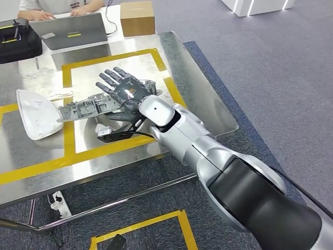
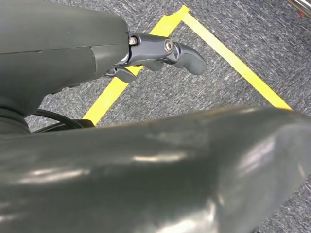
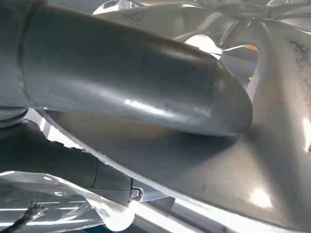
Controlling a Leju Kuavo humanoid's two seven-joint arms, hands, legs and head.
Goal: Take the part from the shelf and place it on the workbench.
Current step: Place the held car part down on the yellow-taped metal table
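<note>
The part (image 1: 84, 108) is a long grey ribbed plastic moulding. My right hand (image 1: 125, 91) grips its near edge, dark fingers stretched flat along one face. Up close, the thick thumb (image 3: 146, 87) presses on the part's smooth grey surface (image 3: 278, 145), and a darker finger (image 3: 73, 165) lies on the other side. The part hangs low over the yellow-taped rectangle (image 1: 74, 66) on the steel workbench (image 1: 196, 88); whether it touches the top is unclear. My left hand (image 2: 161, 51) hangs over grey carpet, holding nothing, fingers loosely apart.
A white shell-shaped part (image 1: 37, 114) lies on the bench just left of the held part. At the far end are a laptop (image 1: 68, 31), a cardboard box (image 1: 137, 17), a black case (image 1: 17, 39) and a seated person (image 1: 59, 5). A power strip (image 1: 60, 204) lies on the floor.
</note>
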